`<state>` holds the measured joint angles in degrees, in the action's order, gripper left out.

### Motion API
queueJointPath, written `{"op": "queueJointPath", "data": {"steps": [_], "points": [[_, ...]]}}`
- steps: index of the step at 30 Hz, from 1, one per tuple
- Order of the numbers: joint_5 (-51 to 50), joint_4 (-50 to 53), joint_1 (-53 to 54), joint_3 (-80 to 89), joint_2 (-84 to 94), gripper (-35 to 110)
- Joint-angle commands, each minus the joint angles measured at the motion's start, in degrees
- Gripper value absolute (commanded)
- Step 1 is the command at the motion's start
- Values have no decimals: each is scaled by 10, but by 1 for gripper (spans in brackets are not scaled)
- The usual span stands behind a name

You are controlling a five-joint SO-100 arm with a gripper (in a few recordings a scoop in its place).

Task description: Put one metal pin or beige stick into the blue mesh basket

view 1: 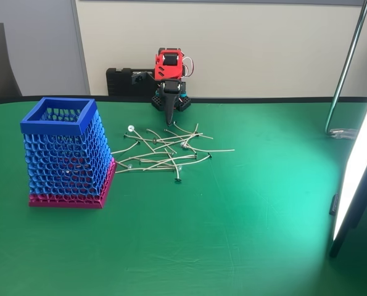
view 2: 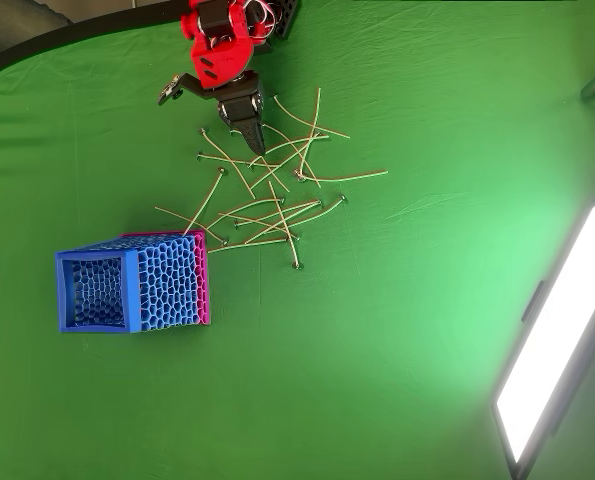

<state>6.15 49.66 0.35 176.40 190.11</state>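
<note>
A tall blue mesh basket (view 1: 53, 127) (view 2: 65, 292) with a solid square rim and a magenta-pink base stands on the green table, at the left in the fixed view. Several thin, pale beige sticks (view 1: 164, 154) (view 2: 267, 208) lie scattered in a loose pile to its right, some crossing each other. The red arm's black gripper (view 1: 169, 121) (view 2: 258, 147) points down at the far edge of the pile, by the sticks nearest the arm's base. Its fingers are pressed together into a point, and I see nothing between them.
A bright light panel (view 1: 356, 179) (view 2: 557, 350) stands along the table's right side, with a metal pole (view 1: 346, 68) behind it. A black box (view 1: 124, 80) sits by the wall next to the arm's base. Bare green cloth stretches in front of the basket and the pile.
</note>
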Motion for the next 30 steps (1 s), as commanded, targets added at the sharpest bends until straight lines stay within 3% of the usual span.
{"op": "queueJointPath", "data": {"steps": [1, 16, 30], "points": [[-2, 4, 3, 2, 4, 1], [-28, 94, -2, -120, -28, 1], [-34, 243, 3, -400, -172, 0]]}}
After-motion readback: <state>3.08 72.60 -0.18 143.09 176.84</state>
